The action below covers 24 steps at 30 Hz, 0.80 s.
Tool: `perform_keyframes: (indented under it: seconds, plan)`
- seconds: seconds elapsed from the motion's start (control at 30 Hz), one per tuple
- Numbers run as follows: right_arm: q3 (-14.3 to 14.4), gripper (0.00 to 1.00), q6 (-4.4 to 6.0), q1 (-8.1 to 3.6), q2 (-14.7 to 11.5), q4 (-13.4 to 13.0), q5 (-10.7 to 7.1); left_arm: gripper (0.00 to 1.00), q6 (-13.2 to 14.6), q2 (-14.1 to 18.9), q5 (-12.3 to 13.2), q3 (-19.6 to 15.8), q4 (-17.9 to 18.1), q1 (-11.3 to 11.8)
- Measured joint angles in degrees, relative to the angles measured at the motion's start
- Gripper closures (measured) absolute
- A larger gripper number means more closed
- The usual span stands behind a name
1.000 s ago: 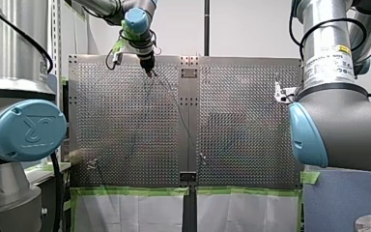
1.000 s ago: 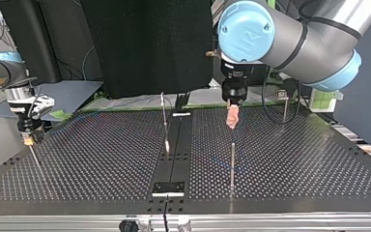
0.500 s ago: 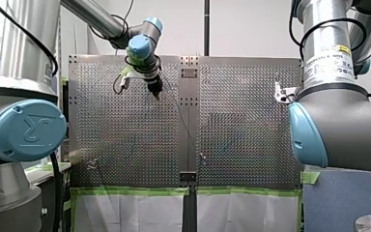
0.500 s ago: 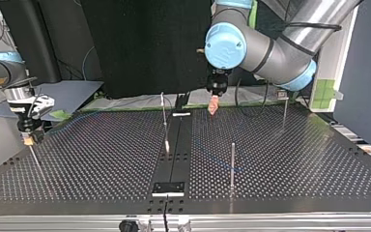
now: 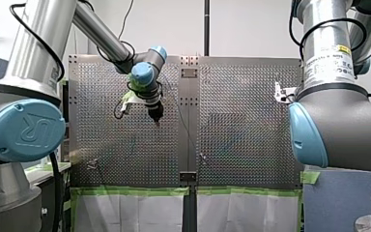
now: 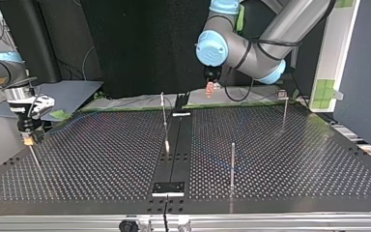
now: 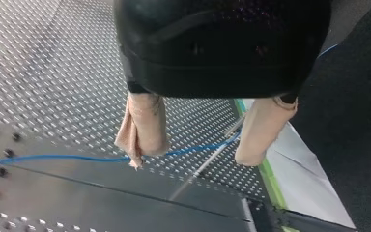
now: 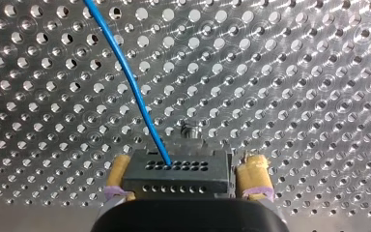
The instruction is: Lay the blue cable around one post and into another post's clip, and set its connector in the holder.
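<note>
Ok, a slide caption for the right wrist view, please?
My right gripper clamps the black connector, its blue cable curving away over the perforated table.

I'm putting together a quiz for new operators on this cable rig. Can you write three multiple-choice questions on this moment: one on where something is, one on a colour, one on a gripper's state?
1. Where is the black connector?
A. Between my right gripper's jaws.
B. Lying loose on the table.
C. Hanging from a post.

2. What colour is the cable that leaves the connector?
A. Red.
B. Blue.
C. Yellow.

3. How do my left gripper's jaws stand?
A. Shut on the cable.
B. Shut on a post.
C. Open.

Answers:
1 A: the right wrist view shows the connector clamped between the pads.
2 B: the cable is blue in both wrist views.
3 C: the left wrist view shows the beige pads well apart.
</note>
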Motion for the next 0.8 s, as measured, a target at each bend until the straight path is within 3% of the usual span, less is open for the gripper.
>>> perform_keyframes:
  seconds: [0.17,0.5,0.8]
  plan:
    - [0.0,0.13,0.0,0.0,0.0,0.0,0.0,0.0,-1.95,-0.73,-0.06,-2.92,2.9,0.18]
    - [0.0,0.13,0.0,0.0,0.0,0.0,0.0,0.0,-2.1,-1.19,-0.19,-7.59,7.62,0.27]
    - [0.0,0.13,0.0,0.01,0.0,0.0,0.0,0.0,-2.22,-4.86,-0.07,-11.75,11.75,0.36]
